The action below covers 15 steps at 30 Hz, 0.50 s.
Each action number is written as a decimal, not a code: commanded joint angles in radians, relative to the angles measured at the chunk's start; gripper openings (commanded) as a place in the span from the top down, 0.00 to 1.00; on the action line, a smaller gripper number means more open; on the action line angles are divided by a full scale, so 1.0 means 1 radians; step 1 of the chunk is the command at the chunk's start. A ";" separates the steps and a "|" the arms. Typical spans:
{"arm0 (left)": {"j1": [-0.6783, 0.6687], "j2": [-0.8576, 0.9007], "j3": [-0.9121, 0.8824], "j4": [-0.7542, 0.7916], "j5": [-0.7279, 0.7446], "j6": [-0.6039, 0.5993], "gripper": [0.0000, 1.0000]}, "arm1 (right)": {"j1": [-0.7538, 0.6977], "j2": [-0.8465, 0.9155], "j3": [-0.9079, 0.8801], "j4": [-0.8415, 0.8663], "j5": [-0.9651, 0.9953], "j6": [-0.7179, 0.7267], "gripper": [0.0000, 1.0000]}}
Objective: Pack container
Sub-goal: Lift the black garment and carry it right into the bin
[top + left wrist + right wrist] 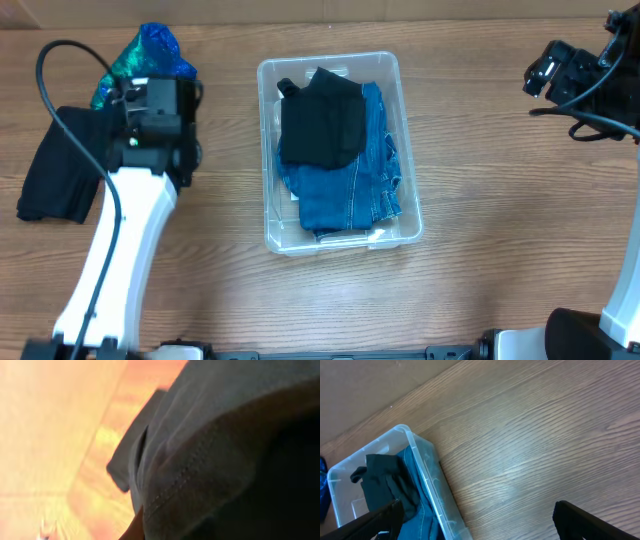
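The clear container (266, 140) stands mid-table and holds folded blue jeans (345, 190) with a black garment (320, 125) on top. It also shows in the right wrist view (422, 467). My left gripper (150, 110) is raised at the left, over a black cloth (60, 180) on the table. The left wrist view is about half covered by blurred dark cloth (225, 450), and its fingers are hidden. My right gripper (480, 525) is open and empty above bare wood, right of the container. It sits at the far right in the overhead view (560, 75).
A shiny blue-green bundle (150, 55) lies at the back left, just behind my left wrist. A brown wall edge runs along the table's far side. Bare wood lies between the container and the right arm.
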 commanded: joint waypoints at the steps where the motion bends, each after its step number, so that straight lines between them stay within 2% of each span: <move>1: -0.135 -0.122 0.015 0.091 -0.049 0.161 0.96 | -0.001 -0.016 0.008 0.002 -0.009 -0.007 0.00; 3: -0.199 -0.153 0.015 0.132 -0.049 0.219 0.96 | -0.001 -0.016 0.008 0.002 -0.009 -0.006 0.00; 8: -0.399 -0.184 0.015 0.267 -0.047 0.449 0.96 | -0.001 -0.016 0.008 0.002 -0.006 -0.006 0.00; 11: -0.505 -0.178 0.015 0.327 0.034 0.594 0.96 | -0.001 -0.016 0.008 0.002 -0.006 -0.007 0.00; 15: -0.596 -0.166 0.014 0.330 0.166 0.621 0.96 | -0.001 -0.016 0.008 0.002 -0.006 -0.007 0.00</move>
